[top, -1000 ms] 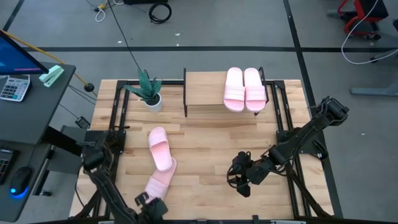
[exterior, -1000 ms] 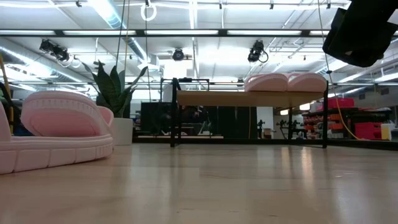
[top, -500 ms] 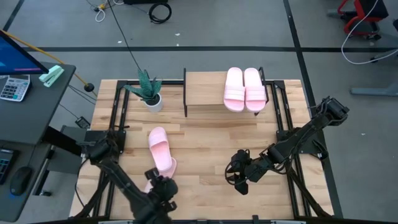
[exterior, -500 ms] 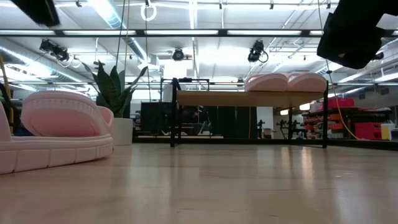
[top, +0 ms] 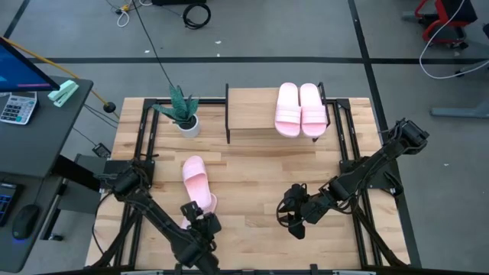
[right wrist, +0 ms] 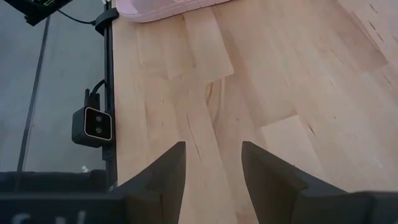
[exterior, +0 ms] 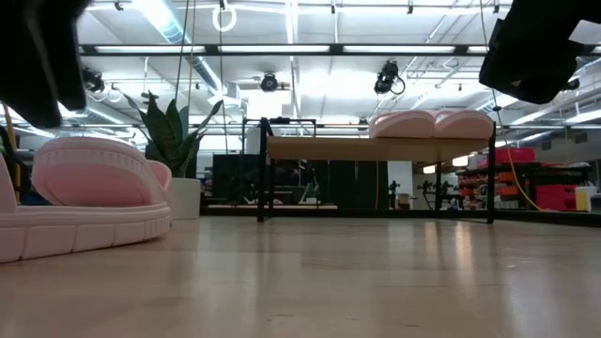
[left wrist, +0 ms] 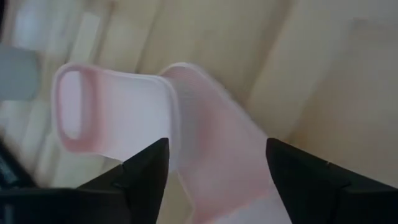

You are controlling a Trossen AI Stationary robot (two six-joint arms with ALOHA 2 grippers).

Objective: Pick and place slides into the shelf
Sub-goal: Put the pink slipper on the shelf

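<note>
**Left gripper open over the near slides**

Two pale pink rubber slide sandals (top: pixel 299 108) sat side by side on the right of the small wood-topped, black-framed shelf (top: pixel 250 111). Two more (top: pixel 196 182) lay overlapping on the near-left tabletop. The left gripper (top: pixel 200 228) hovered over them, fingers spread wide, holding nothing. The right gripper (top: pixel 293 219) waited near-right, fingers apart, empty.
</note>
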